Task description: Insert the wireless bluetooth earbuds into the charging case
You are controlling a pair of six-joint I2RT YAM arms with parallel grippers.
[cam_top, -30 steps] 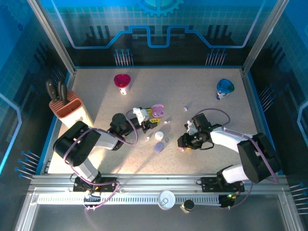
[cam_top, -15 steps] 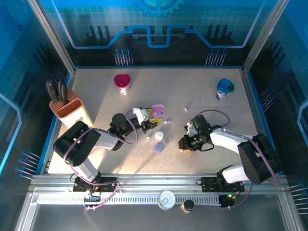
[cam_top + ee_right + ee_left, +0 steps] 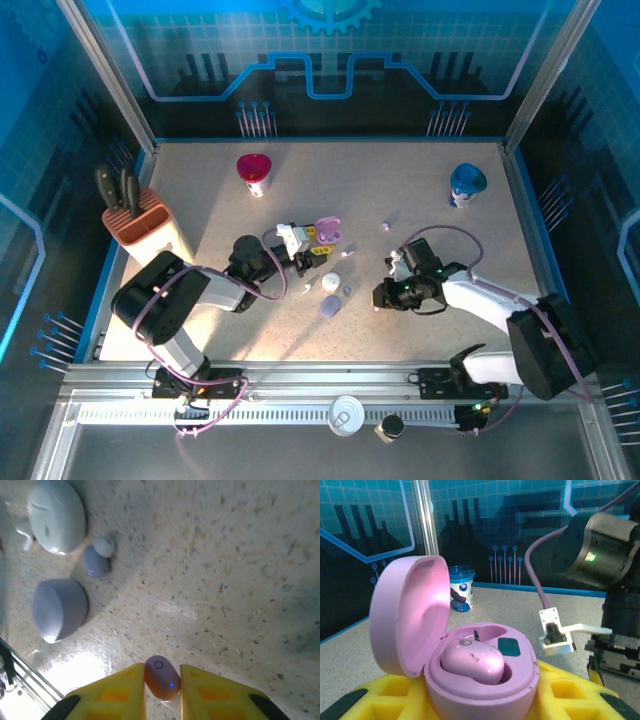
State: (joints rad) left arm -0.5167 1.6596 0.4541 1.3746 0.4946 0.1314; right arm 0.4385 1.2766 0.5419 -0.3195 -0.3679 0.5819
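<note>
One pinkish earbud (image 3: 161, 678) lies on the counter (image 3: 230, 215), just right of centre toward the near edge, pinched between the right gripper's (image 3: 162, 672) yellow jaws. Farther back, the left gripper (image 3: 481, 687) grasps the open pink charging case (image 3: 412, 615), a second earbud (image 3: 472, 661) seated inside.

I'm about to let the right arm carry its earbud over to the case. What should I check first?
1. Jaws of the right gripper against both sides of the loose earbud: ok.
2. That earbud centred in the jaws: ok.
3. Hold of the left gripper on the pink case: ok.
4. The lid open: ok.
5. A free socket beside the seated earbud: ok.
6. Loose earbud is the right side for that socket: cannot tell.
</note>
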